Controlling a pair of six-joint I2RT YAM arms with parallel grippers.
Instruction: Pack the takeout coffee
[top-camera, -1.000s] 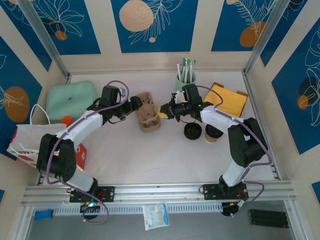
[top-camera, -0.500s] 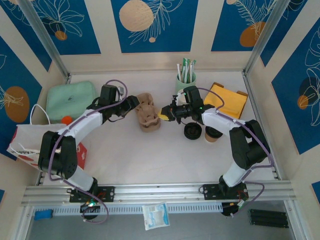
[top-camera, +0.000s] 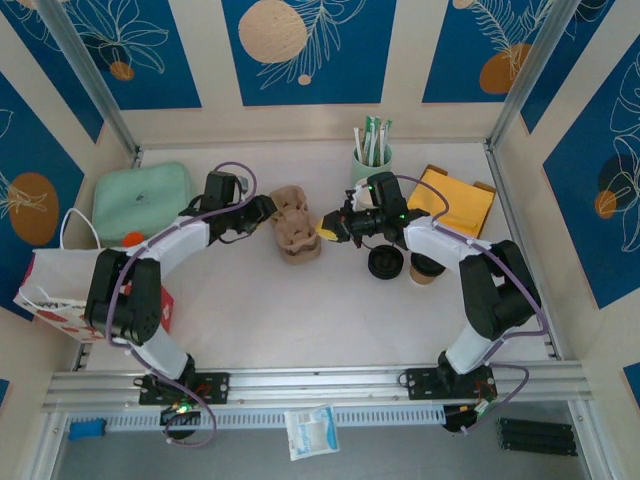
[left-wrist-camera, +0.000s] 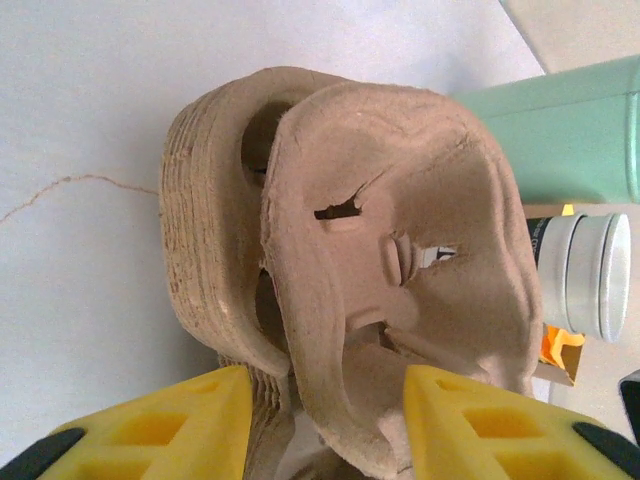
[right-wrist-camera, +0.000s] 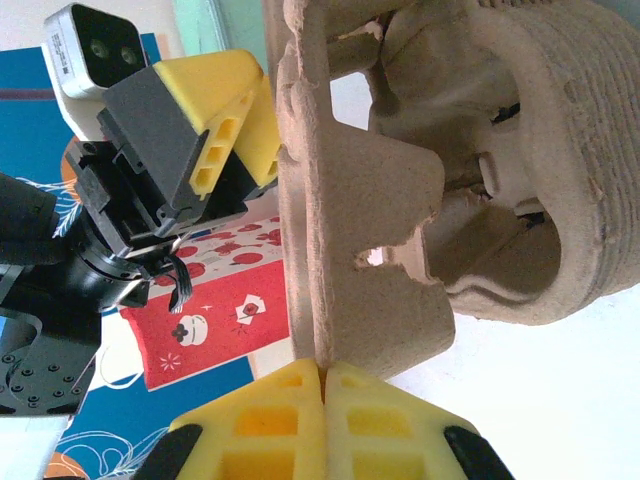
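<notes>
Grips top pulp tray (right-wrist-camera: 370, 230) at rim, right jaws clenched; straddles tray stack (left-wrist-camera: 205, 240) with left jaws, hold impossible to tell.

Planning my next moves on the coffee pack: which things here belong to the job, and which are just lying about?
Job: takeout coffee; black lid; pulp cup carriers; probably the paper bag.
Lying about: green cup of sticks; mint pouch; yellow-orange box; white packet by the front rail.
</notes>
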